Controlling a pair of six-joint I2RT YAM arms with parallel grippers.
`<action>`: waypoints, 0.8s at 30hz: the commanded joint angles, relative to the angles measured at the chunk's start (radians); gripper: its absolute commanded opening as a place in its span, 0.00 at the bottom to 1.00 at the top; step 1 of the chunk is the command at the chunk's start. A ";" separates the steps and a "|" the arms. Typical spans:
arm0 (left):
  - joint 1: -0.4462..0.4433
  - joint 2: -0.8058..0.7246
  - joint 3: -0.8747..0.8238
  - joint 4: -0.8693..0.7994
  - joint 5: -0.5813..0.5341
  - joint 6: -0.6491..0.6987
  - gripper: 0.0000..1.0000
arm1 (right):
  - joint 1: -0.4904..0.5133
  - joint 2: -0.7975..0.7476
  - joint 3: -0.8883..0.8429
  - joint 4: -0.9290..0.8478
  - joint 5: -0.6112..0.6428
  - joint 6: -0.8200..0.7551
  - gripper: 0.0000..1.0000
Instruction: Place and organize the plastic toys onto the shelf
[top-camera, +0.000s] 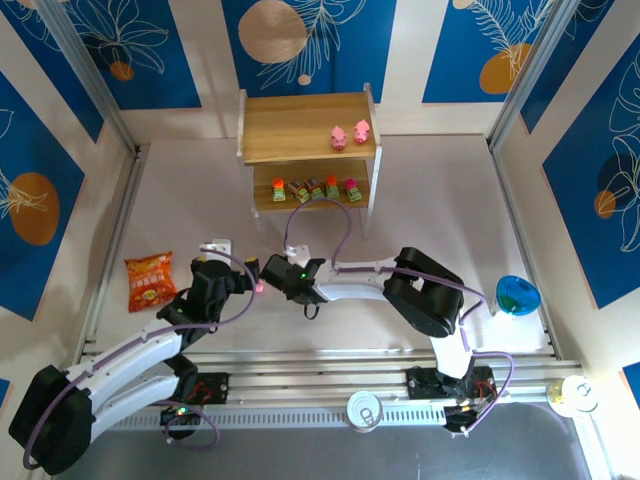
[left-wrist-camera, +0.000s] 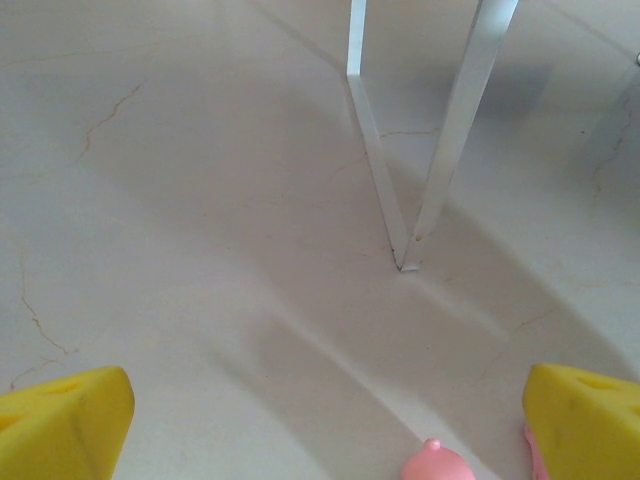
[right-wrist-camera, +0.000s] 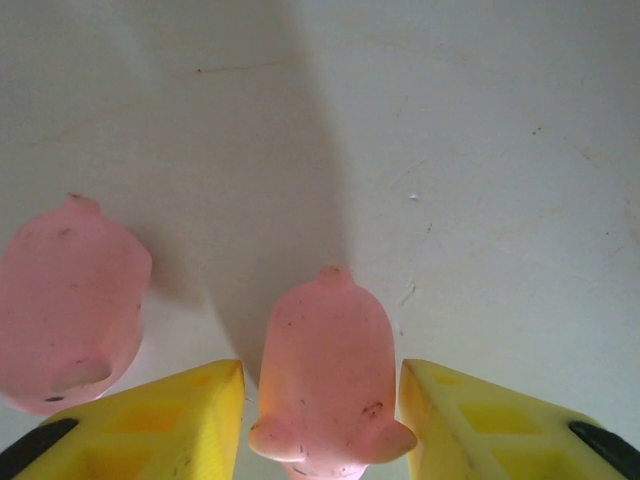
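Note:
The shelf (top-camera: 310, 150) stands at the back. Two pink pig toys (top-camera: 338, 137) sit on its top tier, and several blocky toys (top-camera: 315, 188) line the lower tier. My right gripper (top-camera: 268, 275) reaches left over the table. Its yellow fingers (right-wrist-camera: 180, 415) are closing on the sides of a pink pig (right-wrist-camera: 325, 375) that lies on the table, with a second pig (right-wrist-camera: 68, 300) just left of it. My left gripper (top-camera: 245, 272) is open. That second pig (left-wrist-camera: 437, 466) shows at the bottom edge near its right finger (left-wrist-camera: 585, 420).
An orange snack bag (top-camera: 150, 280) lies left of the left arm. A blue bowl (top-camera: 517, 295) sits at the right, and a tin can (top-camera: 366, 408) rests on the front rail. A white shelf leg (left-wrist-camera: 455, 130) stands ahead of the left gripper.

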 joint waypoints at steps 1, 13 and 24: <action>0.005 0.006 -0.001 0.022 0.005 -0.005 1.00 | -0.004 0.009 0.011 0.004 -0.004 0.016 0.45; 0.006 0.007 0.000 0.023 0.009 -0.004 1.00 | -0.006 0.012 0.001 0.001 -0.002 0.025 0.39; 0.007 0.018 0.004 0.029 0.033 0.000 1.00 | -0.005 -0.045 -0.023 -0.017 0.025 0.011 0.34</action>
